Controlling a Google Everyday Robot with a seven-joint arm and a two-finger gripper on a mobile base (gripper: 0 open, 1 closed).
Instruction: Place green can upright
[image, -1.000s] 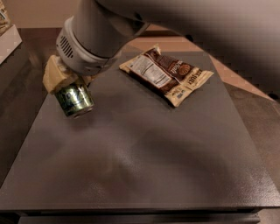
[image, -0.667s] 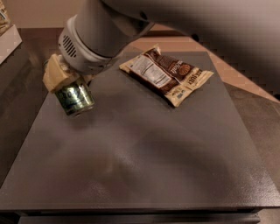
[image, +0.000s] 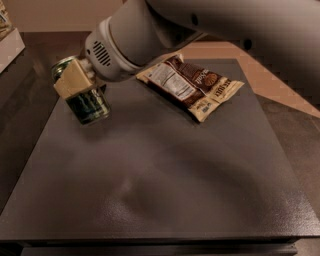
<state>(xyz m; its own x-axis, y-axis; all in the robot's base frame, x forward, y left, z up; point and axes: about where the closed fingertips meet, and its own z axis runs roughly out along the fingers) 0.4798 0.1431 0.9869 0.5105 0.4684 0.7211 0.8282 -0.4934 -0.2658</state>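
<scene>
The green can is dark green with light markings and a silver top showing behind the gripper. It is near the left edge of the dark table, tilted clearly from upright, its lower end well above the surface. My gripper, with tan pads, is shut on the can's upper part. The grey arm reaches in from the upper right.
A brown and white snack wrapper lies flat at the back right of the table. A pale box stands off the table at the far left. The floor shows beyond the table's right edge.
The can has turned a little with my gripper but is still clearly tilted. The arm's wrist has rotated with it; the wrapper has not moved.
</scene>
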